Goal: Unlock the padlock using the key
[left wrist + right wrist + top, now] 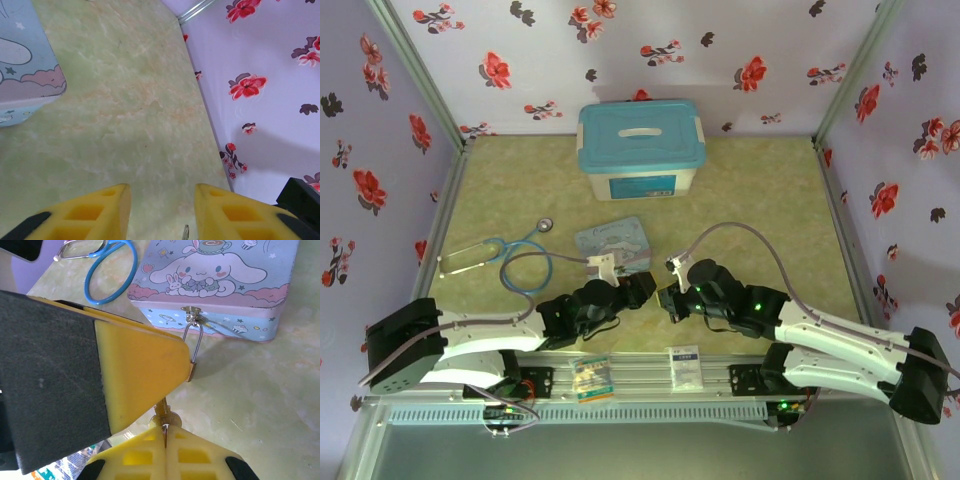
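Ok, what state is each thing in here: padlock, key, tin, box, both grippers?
cartoon tin: lid shut
storage box: lid on
padlock: hangs from the cartoon tin's clasp, shackle looks closed
right gripper: shut on the key
key: in the air between the grippers; not in the padlock
left gripper: fingers apart, at the key
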Tool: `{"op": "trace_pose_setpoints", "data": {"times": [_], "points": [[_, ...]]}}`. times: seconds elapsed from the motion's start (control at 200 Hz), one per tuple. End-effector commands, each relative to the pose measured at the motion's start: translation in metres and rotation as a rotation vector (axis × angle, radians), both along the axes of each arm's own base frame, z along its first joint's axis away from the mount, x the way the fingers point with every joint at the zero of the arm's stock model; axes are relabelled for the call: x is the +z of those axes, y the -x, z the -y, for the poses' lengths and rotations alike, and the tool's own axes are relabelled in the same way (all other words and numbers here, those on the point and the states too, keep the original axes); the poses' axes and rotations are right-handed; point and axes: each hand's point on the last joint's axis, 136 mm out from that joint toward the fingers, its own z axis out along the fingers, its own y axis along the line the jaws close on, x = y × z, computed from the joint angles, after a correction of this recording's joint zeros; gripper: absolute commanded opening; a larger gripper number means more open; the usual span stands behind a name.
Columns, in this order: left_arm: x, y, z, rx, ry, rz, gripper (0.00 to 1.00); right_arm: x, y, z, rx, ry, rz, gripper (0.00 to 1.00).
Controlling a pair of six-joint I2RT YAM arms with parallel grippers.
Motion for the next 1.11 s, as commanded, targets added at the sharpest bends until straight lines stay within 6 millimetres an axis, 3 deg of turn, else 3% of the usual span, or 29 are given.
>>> {"op": "trace_pose_setpoints", "data": {"times": [0.0,0.16,0.28,0.36,0.38,0.43,0.44,0.48,0.61,0.845,1.1], "points": [[0.011,0.000,0.010,-0.021,0.003,0.017,0.34,0.013,-0.001,-0.007,0.011,-0.044,0.020,0.00],[0.008,0.001,0.012,-0.029,0.000,0.010,0.22,0.014,-0.002,-0.008,0.006,-0.051,0.024,0.00],[0.007,0.002,0.016,-0.043,0.004,0.008,0.03,0.012,-0.004,-0.008,-0.008,-0.044,0.027,0.00],[0.006,0.003,0.017,-0.050,0.003,0.008,0.00,0.012,-0.005,-0.007,-0.015,-0.042,0.031,0.01],[0.007,0.003,0.016,-0.050,0.004,0.009,0.00,0.012,-0.006,-0.007,-0.017,-0.043,0.031,0.05],[0.007,0.002,0.014,-0.044,0.010,0.012,0.00,0.012,-0.006,-0.006,-0.028,-0.046,0.027,0.28],[0.008,0.002,0.014,-0.042,0.012,0.013,0.00,0.011,-0.007,-0.004,-0.038,-0.046,0.025,0.39],[0.010,0.002,0.012,-0.036,0.020,0.020,0.00,0.012,-0.009,0.000,-0.061,-0.046,0.028,0.59],[0.031,-0.002,-0.003,0.001,0.072,0.081,0.00,0.030,-0.011,0.013,-0.083,-0.173,0.018,0.99],[0.084,-0.002,-0.024,0.009,0.157,0.234,0.00,0.100,-0.014,0.011,-0.021,-0.718,-0.073,0.99],[0.119,0.006,-0.032,-0.010,0.266,0.288,0.00,0.122,-0.007,-0.001,0.084,-0.871,-0.076,0.96]]}}
